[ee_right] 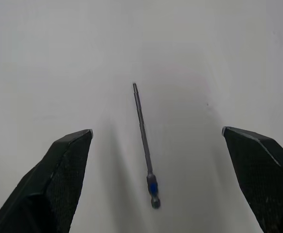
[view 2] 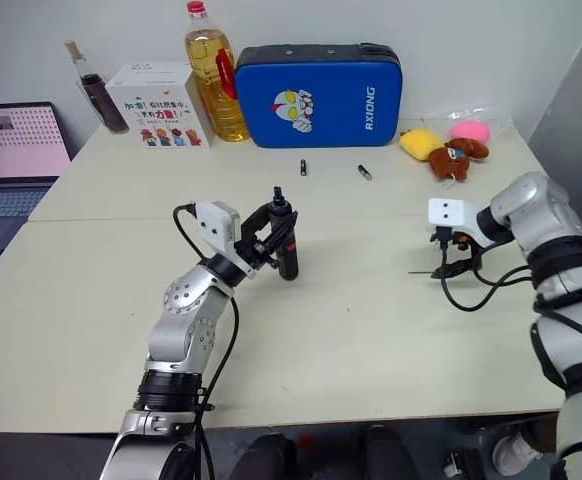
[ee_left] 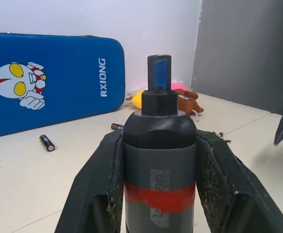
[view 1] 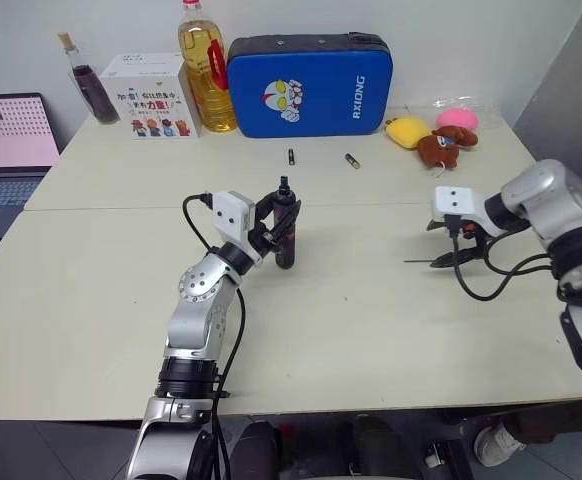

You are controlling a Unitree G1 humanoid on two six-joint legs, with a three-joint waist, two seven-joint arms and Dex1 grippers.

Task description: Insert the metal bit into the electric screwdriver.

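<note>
Left fingers clamping electric screwdriver, right fingers spread over metal bit

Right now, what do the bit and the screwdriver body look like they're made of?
The metal bit: thin grey rod with a dull sheen, likely steel, with a blue band near one end. The electric screwdriver: matte dark grey body with a red band, probably plastic, though coated metal is possible.

Bright even indoor light, soft faint shadows, sharp focus, no glare
</note>
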